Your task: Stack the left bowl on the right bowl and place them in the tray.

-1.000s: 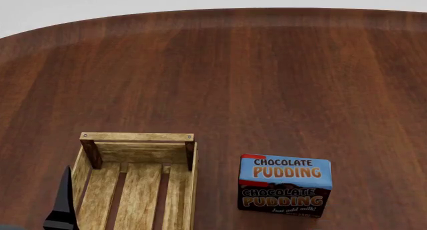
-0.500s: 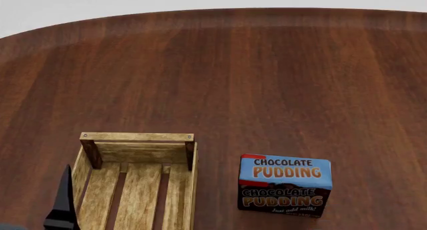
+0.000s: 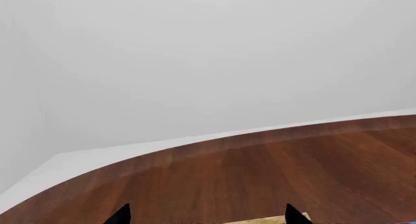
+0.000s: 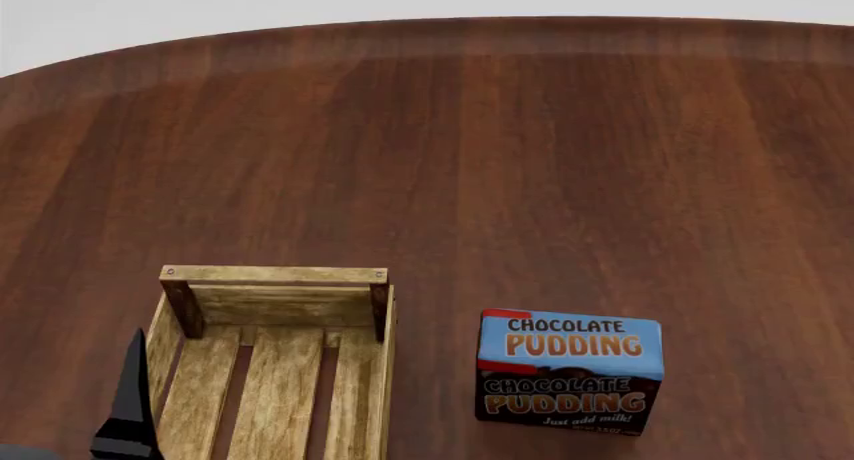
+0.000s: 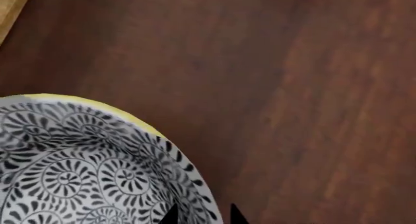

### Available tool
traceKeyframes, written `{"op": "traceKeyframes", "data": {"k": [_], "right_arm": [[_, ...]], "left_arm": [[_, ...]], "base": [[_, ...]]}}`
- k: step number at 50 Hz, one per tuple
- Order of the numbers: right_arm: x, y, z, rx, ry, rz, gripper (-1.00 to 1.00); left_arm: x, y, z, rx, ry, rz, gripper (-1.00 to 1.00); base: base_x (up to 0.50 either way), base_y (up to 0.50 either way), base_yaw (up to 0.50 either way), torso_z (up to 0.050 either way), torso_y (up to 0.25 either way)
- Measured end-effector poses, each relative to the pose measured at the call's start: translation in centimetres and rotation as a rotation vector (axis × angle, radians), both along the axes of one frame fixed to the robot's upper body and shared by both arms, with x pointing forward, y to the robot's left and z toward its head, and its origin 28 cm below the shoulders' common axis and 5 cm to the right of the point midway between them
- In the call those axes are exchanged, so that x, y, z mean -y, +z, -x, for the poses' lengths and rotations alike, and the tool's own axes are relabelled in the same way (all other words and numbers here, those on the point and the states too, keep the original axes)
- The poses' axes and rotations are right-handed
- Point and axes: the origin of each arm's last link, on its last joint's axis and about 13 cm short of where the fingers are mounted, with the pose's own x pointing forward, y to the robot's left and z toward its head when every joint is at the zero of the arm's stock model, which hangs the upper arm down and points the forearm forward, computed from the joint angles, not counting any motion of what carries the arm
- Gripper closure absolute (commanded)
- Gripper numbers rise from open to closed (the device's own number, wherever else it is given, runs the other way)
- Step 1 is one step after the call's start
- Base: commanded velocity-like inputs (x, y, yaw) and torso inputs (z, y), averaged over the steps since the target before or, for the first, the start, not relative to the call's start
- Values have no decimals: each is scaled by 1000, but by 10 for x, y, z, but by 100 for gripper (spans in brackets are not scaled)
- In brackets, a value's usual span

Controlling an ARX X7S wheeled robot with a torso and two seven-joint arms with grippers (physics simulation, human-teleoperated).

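Observation:
The tray (image 4: pixel 274 276), a light wooden crate with a slatted bottom, stands empty at the lower left of the head view. One black finger of my left gripper (image 4: pixel 130 400) rises beside its left wall. In the left wrist view the left gripper (image 3: pixel 206 216) is open, its tips wide apart over a corner of the tray (image 3: pixel 266 220). The right wrist view shows a bowl (image 5: pixel 85 170) with a black-and-white swirl pattern. A yellow edge (image 5: pixel 97 103) runs along its outer rim. My right gripper (image 5: pixel 203 216) is shut on that rim, one tip inside and one outside. No bowl appears in the head view.
A blue-and-brown chocolate pudding box (image 4: pixel 570 372) stands upright to the right of the tray. The dark wooden table (image 4: pixel 534 160) stretches far back to a curved edge. A tray corner (image 5: pixel 8 2) shows in the right wrist view, away from the bowl.

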Motion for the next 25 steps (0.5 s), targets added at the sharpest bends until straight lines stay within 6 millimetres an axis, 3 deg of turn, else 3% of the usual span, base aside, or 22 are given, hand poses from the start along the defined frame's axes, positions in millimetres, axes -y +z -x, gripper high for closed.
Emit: {"op": "traceKeyframes", "data": {"k": [25], "right_arm": [[5,26,15,-11,0,-23,100]], "left_arm": [[-1,-2,1,2,1,10,-100]], "base": [[0,0,0,-1,-1]]}}
